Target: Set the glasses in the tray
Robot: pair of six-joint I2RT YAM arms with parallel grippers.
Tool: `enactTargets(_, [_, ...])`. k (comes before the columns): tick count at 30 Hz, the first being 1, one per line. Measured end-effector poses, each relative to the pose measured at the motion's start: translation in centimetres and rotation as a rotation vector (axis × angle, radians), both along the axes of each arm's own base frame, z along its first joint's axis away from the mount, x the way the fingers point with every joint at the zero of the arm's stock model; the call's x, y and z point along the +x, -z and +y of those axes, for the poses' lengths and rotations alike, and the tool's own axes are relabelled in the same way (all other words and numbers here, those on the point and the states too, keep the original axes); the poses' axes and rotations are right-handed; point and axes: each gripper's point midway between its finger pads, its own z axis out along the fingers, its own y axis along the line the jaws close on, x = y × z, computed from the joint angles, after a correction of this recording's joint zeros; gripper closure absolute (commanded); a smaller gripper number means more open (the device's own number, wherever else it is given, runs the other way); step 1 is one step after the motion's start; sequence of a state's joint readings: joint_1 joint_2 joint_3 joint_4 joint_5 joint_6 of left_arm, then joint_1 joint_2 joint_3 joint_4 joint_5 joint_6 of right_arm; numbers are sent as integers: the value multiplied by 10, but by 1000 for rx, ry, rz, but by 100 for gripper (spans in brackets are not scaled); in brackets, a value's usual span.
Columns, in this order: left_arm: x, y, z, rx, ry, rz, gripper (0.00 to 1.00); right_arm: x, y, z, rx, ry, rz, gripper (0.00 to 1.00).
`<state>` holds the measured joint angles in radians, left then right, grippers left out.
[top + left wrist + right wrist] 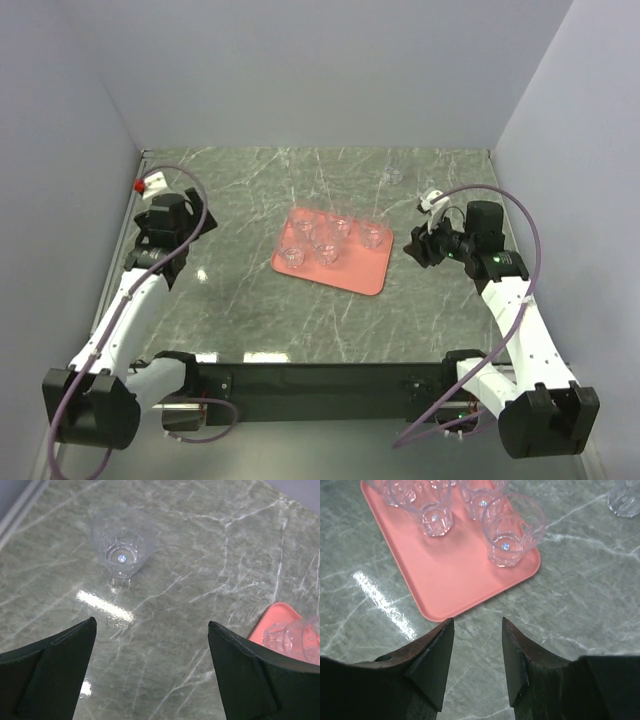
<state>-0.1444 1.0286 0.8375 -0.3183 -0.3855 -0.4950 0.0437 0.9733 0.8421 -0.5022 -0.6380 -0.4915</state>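
The salmon-pink tray (355,272) lies mid-table with several clear glasses standing on it, one at its left end (293,257) and one at its right (372,236). In the right wrist view the tray (455,575) holds glasses (512,530) just ahead of my right gripper (477,622), which is open and empty over the bare table. A loose glass (625,497) stands off the tray near the back (393,175). My left gripper (152,625) is wide open and empty. Another loose glass (122,542) stands on the table ahead of it. The tray corner (280,615) shows at the right.
Grey walls close the table on the left, back and right. A small red and white part (150,183) sits on my left arm's wrist. The black base bar (320,378) of the arms runs along the near edge.
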Motion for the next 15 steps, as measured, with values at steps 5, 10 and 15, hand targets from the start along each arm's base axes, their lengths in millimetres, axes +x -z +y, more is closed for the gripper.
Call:
enactTargets(5, [6,21,29,-129,-95,45,0,-3,-9,3,13,-15,-44,49])
enactTargets(10, [11,46,49,-256,-189,102,1,-7,-9,4,19,-28,-56,49])
enactTargets(15, [20,73,66,-360,-278,206,7,-7,-8,4,13,-33,-66,48])
